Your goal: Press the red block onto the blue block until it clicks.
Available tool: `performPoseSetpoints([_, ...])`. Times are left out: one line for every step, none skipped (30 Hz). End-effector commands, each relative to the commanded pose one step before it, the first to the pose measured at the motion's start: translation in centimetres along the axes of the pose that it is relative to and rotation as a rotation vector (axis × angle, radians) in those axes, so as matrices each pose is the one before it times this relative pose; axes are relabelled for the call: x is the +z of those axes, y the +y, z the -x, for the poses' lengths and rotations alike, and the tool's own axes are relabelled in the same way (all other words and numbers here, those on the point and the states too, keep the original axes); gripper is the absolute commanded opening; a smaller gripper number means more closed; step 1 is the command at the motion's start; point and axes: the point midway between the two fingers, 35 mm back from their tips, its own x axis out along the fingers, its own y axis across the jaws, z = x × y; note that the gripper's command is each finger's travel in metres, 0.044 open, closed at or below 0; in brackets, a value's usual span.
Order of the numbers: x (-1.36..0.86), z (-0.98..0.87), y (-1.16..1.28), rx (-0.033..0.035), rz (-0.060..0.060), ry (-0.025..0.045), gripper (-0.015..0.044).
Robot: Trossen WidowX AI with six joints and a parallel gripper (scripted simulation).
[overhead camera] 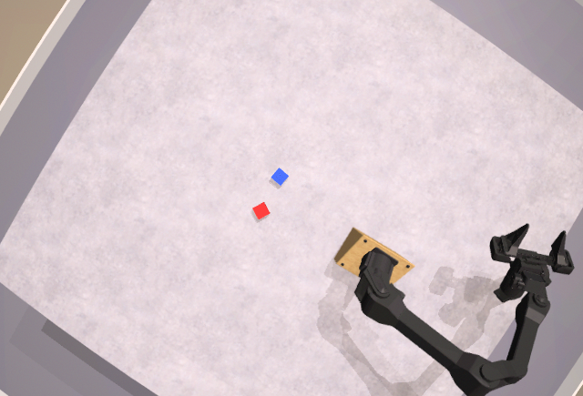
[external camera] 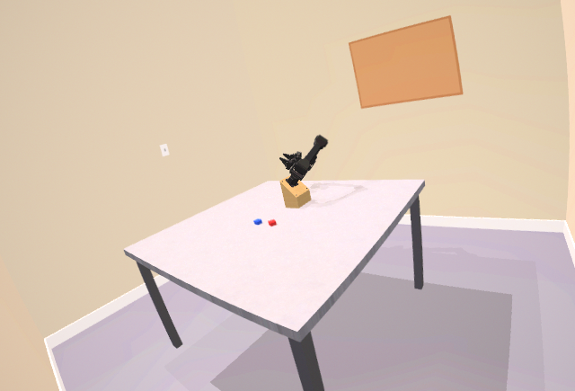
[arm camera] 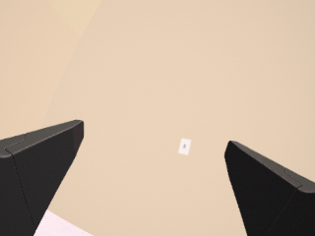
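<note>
Beige walls surround the bench (overhead camera: 188, 76) (external camera: 241, 256), whose pale, mottled top has a darker grey edge and stands on dark legs over a lilac-grey floor (overhead camera: 532, 15) (external camera: 543, 331). One wall carries an orange panel (external camera: 406, 62) with a darker border; another carries a small white plate (external camera: 164, 149) (arm camera: 184, 147), which I also see between the fingers in the wrist view. Red block (overhead camera: 260, 210) (external camera: 271, 222): on the bench top, near the blue block (overhead camera: 280, 177) (external camera: 257, 221) but apart from it. The two sit turned at different angles, each with a small shadow beside it in the top view. Blue block: also on the bench top, nothing stacked on it. Stacking and pressing not done. My arm (overhead camera: 425, 337) (external camera: 306, 162) is black and mounted on a wooden base (overhead camera: 399, 267) (external camera: 303, 200) with dark screw heads at its corners; its shadow falls on the bench beside the base. Pincer (overhead camera: 546, 228) (external camera: 280, 160) (arm camera: 157, 140): fingers wide apart, nothing between them, raised above the bench and well apart from both blocks. In the wrist view I have one dark finger at each side, mostly wall beyond, and a pale corner of the bench at lower left. Neither block shows in that view.
</note>
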Motion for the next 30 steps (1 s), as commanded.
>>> performPoseSetpoints([0.000, 0.000, 0.000, 0.00000, 0.0000, 0.00000, 0.0426])
performPoseSetpoints([0.014, -0.082, 0.120, 0.00535, -0.0066, 0.00361, 0.0440])
performPoseSetpoints([0.040, -0.244, 0.362, 0.01595, -0.0197, 0.01103, 0.0440])
performPoseSetpoints([0.084, -0.488, 0.584, 0.02765, -0.0308, 0.01819, 0.0440])
performPoseSetpoints([0.168, -0.825, 0.628, 0.03626, -0.0309, 0.02048, 0.0440])
performPoseSetpoints([0.272, -1.115, 0.475, 0.03838, -0.0199, 0.01676, 0.0440])
performPoseSetpoints([0.270, -1.119, 0.475, 0.03779, -0.0193, 0.01763, 0.0440])
performPoseSetpoints([0.266, -1.119, 0.478, 0.03717, -0.0190, 0.01859, 0.0440])
performPoseSetpoints([0.262, -1.118, 0.482, 0.03652, -0.0188, 0.01956, 0.0440])
performPoseSetpoints([0.257, -1.116, 0.487, 0.03583, -0.0186, 0.02051, 0.0440])
performPoseSetpoints([0.252, -1.114, 0.491, 0.03512, -0.0183, 0.02144, 0.0440])
performPoseSetpoints([-0.468, -0.389, 0.183, 0.01756, 0.0098, 0.02834, 0.0440])
performPoseSetpoints([-0.619, -0.640, 0.288, 0.02720, 0.0124, 0.04182, 0.0440])
performPoseSetpoints([-0.195, -0.862, 0.363, 0.03058, -0.0002, 0.03420, 0.0440])
performPoseSetpoints([0.329, -0.989, 0.413, 0.03064, -0.0152, 0.02040, 0.0440])
performPoseSetpoints([0.330, -0.986, 0.421, 0.02990, -0.0151, 0.02091, 0.0440])
performPoseSetpoints([0.333, -0.982, 0.429, 0.02915, -0.0151, 0.02134, 0.0440])
performPoseSetpoints([0.328, -0.979, 0.438, 0.02847, -0.0149, 0.02203, 0.0440])
performPoseSetpoints([0.322, -0.977, 0.447, 0.02776, -0.0147, 0.02270, 0.0440])
performPoseSetpoints([0.317, -0.974, 0.457, 0.02704, -0.0145, 0.02335, 0.0440])
performPoseSetpoints([0.311, -0.971, 0.466, 0.02629, -0.0143, 0.02398, 0.0440])
performPoseSetpoints([0.210, -1.194, 0.717, 0.03294, 0.0097, 0.03856, 0.0440])
performPoseSetpoints([0.287, -1.328, 0.780, 0.03602, 0.0051, 0.04164, 0.0440])
performPoseSetpoints([0.391, -1.164, 0.598, 0.03017, -0.0156, 0.03100, 0.0440])
performPoseSetpoints([0.387, -1.138, 0.594, 0.02844, -0.0168, 0.03071, 0.0440])
performPoseSetpoints([0.375, -1.133, 0.609, 0.02722, -0.0166, 0.03146, 0.0440])
performPoseSetpoints([0.363, -1.128, 0.624, 0.02600, -0.0163, 0.03219, 0.0440])
performPoseSetpoints([0.350, -1.122, 0.640, 0.02476, -0.0160, 0.03287, 0.0440])
performPoseSetpoints([0.337, -1.116, 0.655, 0.02349, -0.0157, 0.03350, 0.0440])
performPoseSetpoints([0.322, -1.110, 0.670, 0.02221, -0.0154, 0.03408, 0.0440])
